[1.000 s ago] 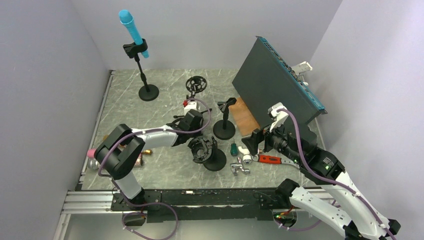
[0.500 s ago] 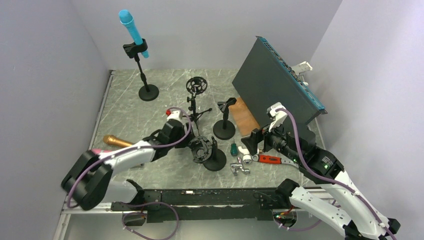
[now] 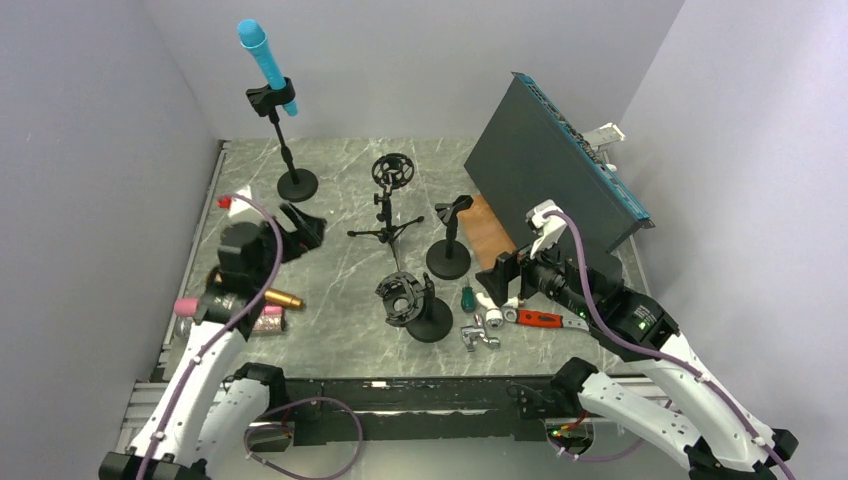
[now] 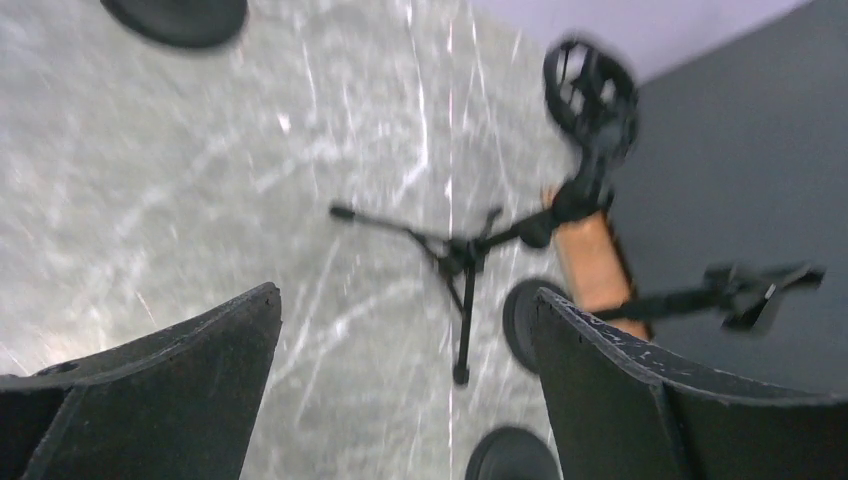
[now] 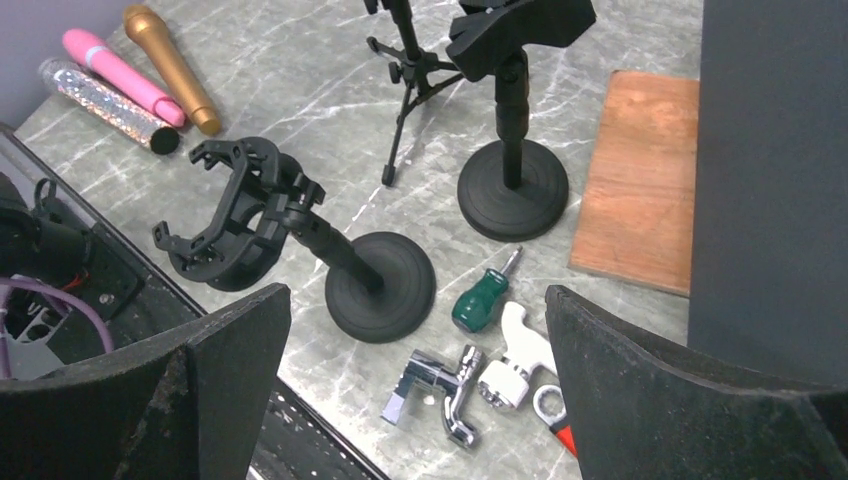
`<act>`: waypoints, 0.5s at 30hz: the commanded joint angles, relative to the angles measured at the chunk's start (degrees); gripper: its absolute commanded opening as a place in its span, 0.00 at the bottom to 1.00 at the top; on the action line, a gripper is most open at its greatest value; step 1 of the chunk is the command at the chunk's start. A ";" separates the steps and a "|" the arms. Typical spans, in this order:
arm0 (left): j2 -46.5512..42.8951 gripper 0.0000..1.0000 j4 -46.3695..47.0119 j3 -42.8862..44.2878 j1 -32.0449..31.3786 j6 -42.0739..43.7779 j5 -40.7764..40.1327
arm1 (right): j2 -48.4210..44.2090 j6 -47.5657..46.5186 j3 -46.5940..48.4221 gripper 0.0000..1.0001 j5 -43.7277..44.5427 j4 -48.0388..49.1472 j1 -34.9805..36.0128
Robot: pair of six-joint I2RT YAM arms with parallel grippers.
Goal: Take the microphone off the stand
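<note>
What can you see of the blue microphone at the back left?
The blue microphone is a bright, plastic-looking handheld, one colour throughout, with a rounded head and a tapering body. It sits tilted with its head up and leaning left. The black clip of a round-based stand grips it near its lower end. Nothing else touches it.

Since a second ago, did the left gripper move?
Yes. The left gripper has swung to the left, away from the small tripod stand it was right beside.
</note>
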 commanded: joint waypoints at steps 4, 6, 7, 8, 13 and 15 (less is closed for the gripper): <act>12.04 0.97 5.50 18.82 16.76 4.02 14.59 | 1.98 2.93 -2.64 1.00 -6.15 8.62 0.18; 16.85 0.97 9.13 24.22 20.39 3.59 17.79 | 3.17 3.30 -3.60 1.00 -6.26 10.31 0.15; 19.29 0.97 11.23 26.37 21.68 3.43 19.01 | 4.06 3.56 -4.03 1.00 -6.33 11.26 0.17; 22.45 0.97 13.91 28.38 22.69 3.19 19.83 | 4.70 3.97 -4.48 1.00 -6.61 12.52 0.11; 34.59 0.95 27.40 37.82 24.20 5.51 22.51 | 7.07 5.56 -7.03 1.00 -7.96 18.29 0.13; 39.59 0.93 32.05 41.65 24.22 7.28 24.35 | 7.77 5.36 -8.06 1.00 -7.54 20.31 0.16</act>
